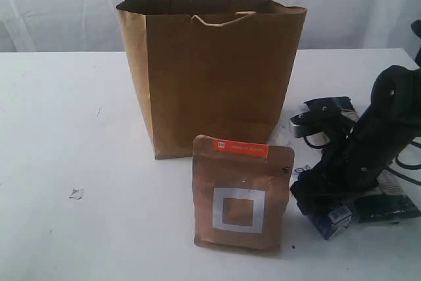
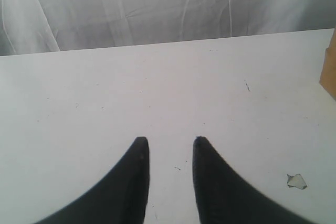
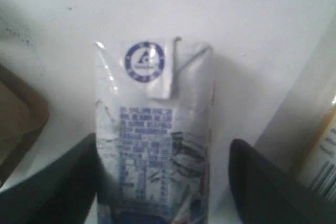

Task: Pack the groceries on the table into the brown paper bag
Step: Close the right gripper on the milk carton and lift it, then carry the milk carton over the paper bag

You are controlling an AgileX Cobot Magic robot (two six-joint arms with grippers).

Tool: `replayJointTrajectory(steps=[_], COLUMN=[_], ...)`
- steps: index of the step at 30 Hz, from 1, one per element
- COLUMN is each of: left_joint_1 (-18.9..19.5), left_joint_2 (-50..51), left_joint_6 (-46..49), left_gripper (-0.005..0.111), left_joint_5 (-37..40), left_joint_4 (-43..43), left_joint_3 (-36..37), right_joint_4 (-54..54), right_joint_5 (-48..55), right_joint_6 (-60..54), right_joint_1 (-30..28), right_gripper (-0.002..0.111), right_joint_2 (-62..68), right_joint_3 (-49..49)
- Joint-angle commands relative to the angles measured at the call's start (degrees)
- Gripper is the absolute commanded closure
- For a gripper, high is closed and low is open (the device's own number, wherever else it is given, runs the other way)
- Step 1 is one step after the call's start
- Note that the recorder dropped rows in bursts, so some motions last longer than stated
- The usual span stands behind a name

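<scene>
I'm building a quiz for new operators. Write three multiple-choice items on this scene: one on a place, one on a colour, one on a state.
1. Where does the brown pouch stand?
A) in front of the paper bag
B) inside it
C) behind it

2. What colour is the strip across the pouch's top?
A) green
B) orange
C) blue

3. How is the left gripper?
A) shut on a jar
B) gripping a bag handle
C) open above the table

Answers: 1 A, the exterior view shows it upright before the bag. 2 B, the strip reads orange against the brown. 3 C, its fingers are apart with only tabletop between them.
</scene>
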Motion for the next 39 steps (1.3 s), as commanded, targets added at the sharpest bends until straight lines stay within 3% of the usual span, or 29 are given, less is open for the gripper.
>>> replayJointTrajectory(steps=[1, 10, 15, 17, 18, 19, 21, 28, 39], left_joint_1=[0.2, 0.2, 0.2, 0.2, 0.2, 0.2, 0.2, 0.2, 0.2], left_joint_2=[-0.3, -0.3, -0.3, -0.3, -0.3, -0.3, -0.3, -0.3, -0.3], left_joint_6=[-0.1, -0.1, -0.1, -0.1, -0.1, -0.1, -0.1, -0.1, -0.1], left_gripper=[0.072, 0.072, 0.072, 0.072, 0.072, 0.072, 0.072, 0.072, 0.072], left_joint_5=[0.0, 0.0, 0.0, 0.0, 0.0, 0.0, 0.0, 0.0, 0.0], left_joint_4=[-0.7, -0.7, -0.7, -0.7, -0.7, -0.7, -0.7, -0.7, -0.7], left_joint_3=[0.1, 0.1, 0.1, 0.1, 0.1, 0.1, 0.1, 0.1, 0.1], right_joint_4=[0.3, 1.6, 1.6, 1.6, 1.6, 1.6, 1.6, 1.4, 1.3], right_joint_5=[-2.1, -4.7, -5.2, -4.5, -4.3, -4.7, -7.5, -28.0, -35.1], right_joint_6=[-0.6, -2.6, -2.4, -2.0, -1.9, -1.8, -1.8, -0.7, 1.1], right_joint_1=[-0.2, 2.0, 2.3, 2.3, 2.3, 2.3, 2.2, 1.4, 1.3], right_gripper=[0.035, 0.035, 0.042, 0.056, 0.068, 0.087, 0.108, 0.108, 0.108], right_joint_2=[-1.2, 0.5, 1.7, 1.7, 1.7, 1.3, -1.7, -21.4, -15.3], right_joint_3=[0.3, 0.3, 0.3, 0.3, 0.3, 0.3, 0.3, -5.8, -19.8])
